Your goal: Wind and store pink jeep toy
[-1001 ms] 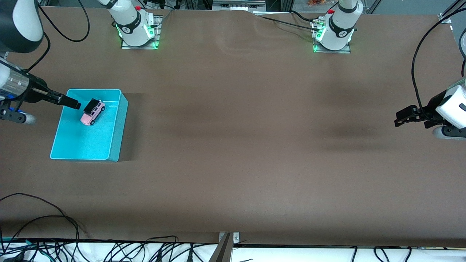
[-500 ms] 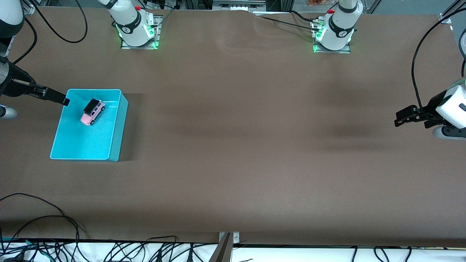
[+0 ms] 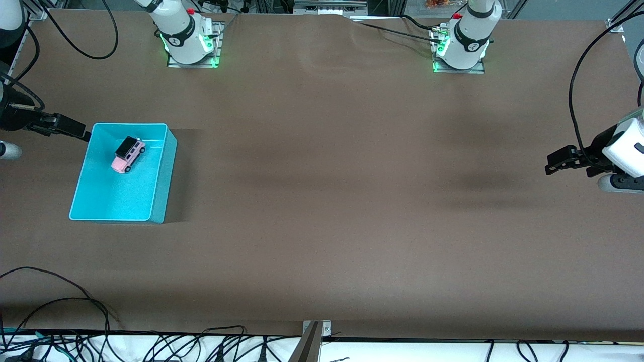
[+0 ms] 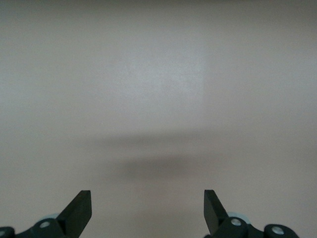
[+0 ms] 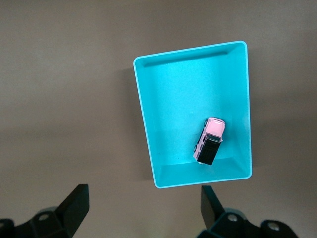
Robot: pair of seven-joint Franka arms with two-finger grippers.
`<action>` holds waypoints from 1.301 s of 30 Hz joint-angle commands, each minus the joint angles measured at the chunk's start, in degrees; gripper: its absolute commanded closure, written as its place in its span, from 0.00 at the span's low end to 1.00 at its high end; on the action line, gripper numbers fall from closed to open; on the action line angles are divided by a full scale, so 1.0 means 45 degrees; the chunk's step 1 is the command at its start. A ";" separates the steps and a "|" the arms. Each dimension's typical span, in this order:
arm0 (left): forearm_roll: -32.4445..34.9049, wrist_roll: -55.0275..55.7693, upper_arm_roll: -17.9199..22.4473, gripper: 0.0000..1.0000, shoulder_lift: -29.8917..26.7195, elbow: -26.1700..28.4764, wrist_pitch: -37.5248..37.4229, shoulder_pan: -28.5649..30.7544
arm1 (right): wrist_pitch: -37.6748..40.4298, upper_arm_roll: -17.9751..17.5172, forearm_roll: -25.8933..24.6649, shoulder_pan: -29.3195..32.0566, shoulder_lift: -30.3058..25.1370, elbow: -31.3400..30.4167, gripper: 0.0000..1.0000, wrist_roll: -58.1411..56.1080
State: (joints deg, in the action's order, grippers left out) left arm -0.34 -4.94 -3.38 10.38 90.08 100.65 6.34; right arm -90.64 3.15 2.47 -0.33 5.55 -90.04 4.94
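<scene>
In the bin (image 3: 160, 166), the pink, black-roofed jeep (image 3: 128, 154) is sitting upright; the right gripper (image 3: 75, 129) beside the bin and the waiting left gripper (image 3: 553, 163) over bare desk (image 3: 322, 201) are both holding their fingers apart.

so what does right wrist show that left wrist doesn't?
Only the right wrist view: the turquoise bin with the pink jeep toy standing in it, apart from the right gripper, which hangs beside the bin toward the right arm's end of the table. Only the left wrist view: bare brown table with a faint shadow under the left gripper. Shared: the brown table and open fingers holding nothing.
</scene>
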 commanded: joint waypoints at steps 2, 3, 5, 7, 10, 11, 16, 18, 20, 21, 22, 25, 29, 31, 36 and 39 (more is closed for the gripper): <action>-0.0218 -0.0250 0.0009 0.00 -0.0060 0.0022 -0.0062 -0.0002 | 0.0201 -0.0231 -0.0178 0.0132 -0.0042 0.0205 0.00 -0.0257; -0.0218 -0.0250 0.0009 0.00 -0.0060 0.0022 -0.0062 -0.0002 | 0.0221 -0.0231 -0.0178 0.0152 -0.0042 0.0205 0.00 -0.0296; -0.0218 -0.0250 0.0009 0.00 -0.0060 0.0022 -0.0062 -0.0002 | 0.0241 -0.0251 -0.0217 0.0288 -0.0081 0.0185 0.00 -0.0451; -0.0218 -0.0250 0.0009 0.00 -0.0040 0.0022 -0.0062 -0.0002 | 0.0241 -0.0251 -0.0217 0.0405 -0.0159 0.0166 0.00 -0.0996; -0.0218 -0.0250 0.0009 0.00 -0.0040 0.0022 -0.0062 -0.0002 | 0.0299 -0.0270 -0.0217 0.0523 -0.0315 0.0185 0.00 -0.1487; -0.0218 -0.0250 0.0009 0.00 -0.0040 0.0022 -0.0062 -0.0002 | 0.0319 -0.0270 -0.0217 0.0523 -0.0335 0.0185 0.00 -0.1507; -0.0218 -0.0250 0.0009 0.00 -0.0040 0.0022 -0.0062 -0.0002 | 0.0552 -0.0232 -0.0198 0.0504 -0.0394 0.0282 0.00 -0.1507; -0.0218 -0.0250 0.0009 0.00 -0.0040 0.0022 -0.0062 -0.0002 | 0.0631 -0.0231 -0.0217 0.0484 -0.0394 0.0302 0.00 -0.1449; -0.0218 -0.0250 0.0009 0.00 -0.0040 0.0022 -0.0062 -0.0002 | 0.0612 -0.0231 -0.0217 0.0484 -0.0335 0.0322 0.00 -0.1448; -0.0218 -0.0250 0.0009 0.00 -0.0040 0.0022 -0.0062 -0.0022 | 0.0612 -0.0231 -0.0217 0.0484 -0.0335 0.0303 0.00 -0.1448; -0.0218 -0.0250 0.0009 0.00 -0.0040 0.0022 -0.0062 -0.0022 | 0.0631 -0.0231 -0.0217 0.0484 -0.0335 0.0302 0.00 -0.1487; -0.0199 -0.0250 0.0009 0.00 -0.0040 0.0022 -0.0062 -0.0022 | 0.0631 -0.0192 -0.0198 0.0484 -0.0374 0.0302 0.00 -0.1526; -0.0218 -0.0250 0.0009 0.00 -0.0040 0.0022 -0.0062 -0.0022 | 0.0651 -0.0192 -0.0178 0.0484 -0.0374 0.0380 0.00 -0.1565; -0.0199 -0.0231 0.0009 0.00 -0.0040 0.0022 -0.0062 -0.0022 | 0.0690 -0.0250 -0.0178 0.0484 -0.0374 0.0361 0.00 -0.1585; -0.0218 -0.0231 0.0009 0.00 -0.0040 0.0022 -0.0062 -0.0022 | 0.1022 -0.0290 -0.0198 0.0367 -0.0315 0.0341 0.00 -0.1526; -0.0218 -0.0250 0.0009 0.00 -0.0040 0.0022 -0.0062 -0.0022 | 0.0925 -0.0270 -0.0178 0.0328 -0.0296 0.0380 0.00 -0.1487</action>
State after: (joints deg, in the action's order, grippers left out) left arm -0.34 -4.94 -3.41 10.39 90.08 100.65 6.33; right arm -87.76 2.30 2.14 1.28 3.90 -89.79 -1.14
